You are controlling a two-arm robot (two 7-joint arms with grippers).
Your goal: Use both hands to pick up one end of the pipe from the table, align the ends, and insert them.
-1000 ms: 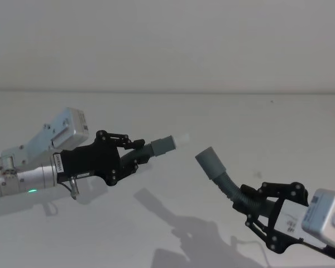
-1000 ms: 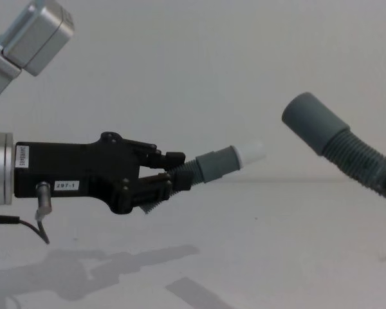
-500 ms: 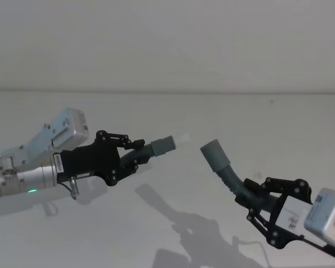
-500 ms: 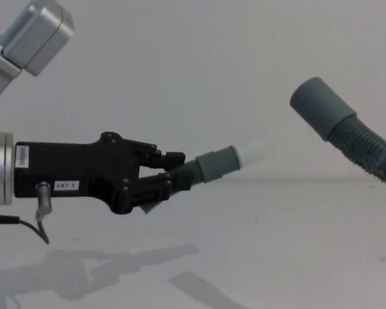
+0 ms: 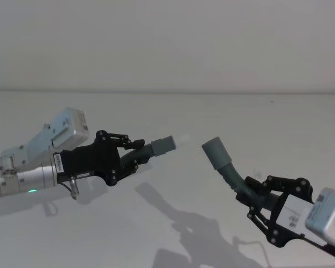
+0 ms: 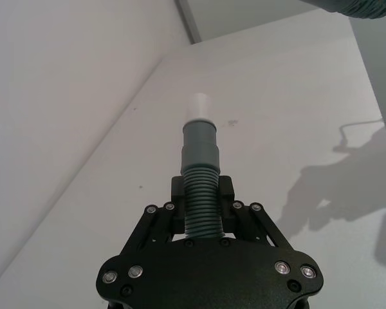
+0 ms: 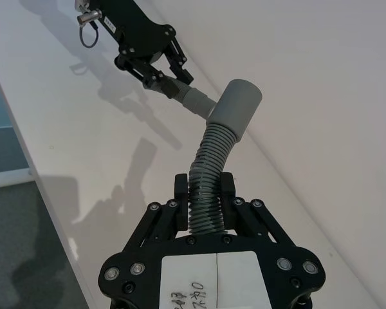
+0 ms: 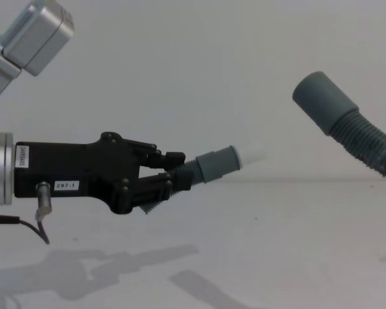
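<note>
My left gripper (image 5: pixel 135 157) (image 8: pixel 170 179) (image 6: pixel 201 199) is shut on the short ribbed pipe piece (image 5: pixel 152 148) (image 6: pixel 200 193), held in the air above the table (image 5: pixel 173 223). Its grey cuff with the white tip (image 5: pixel 182 137) (image 8: pixel 252 154) (image 6: pixel 199 105) points toward the right. My right gripper (image 5: pixel 263 196) (image 7: pixel 204 196) is shut on the longer ribbed piece (image 5: pixel 237 181) (image 7: pixel 210 174), also lifted. That piece's wide grey cuff (image 5: pixel 215 152) (image 8: pixel 316 103) (image 7: pixel 235 107) faces up and to the left. A gap separates the two ends, with the wide cuff standing higher in the chest view.
The white table (image 8: pixel 257 257) runs back to a plain white wall (image 5: pixel 167 44). Shadows of both arms fall on the surface below them. In the right wrist view the table's near edge (image 7: pixel 45 199) drops to a grey floor.
My right gripper has carried the longer piece a little to the right and upward, turning its cuff steeper. The left gripper and short piece have stayed still.
</note>
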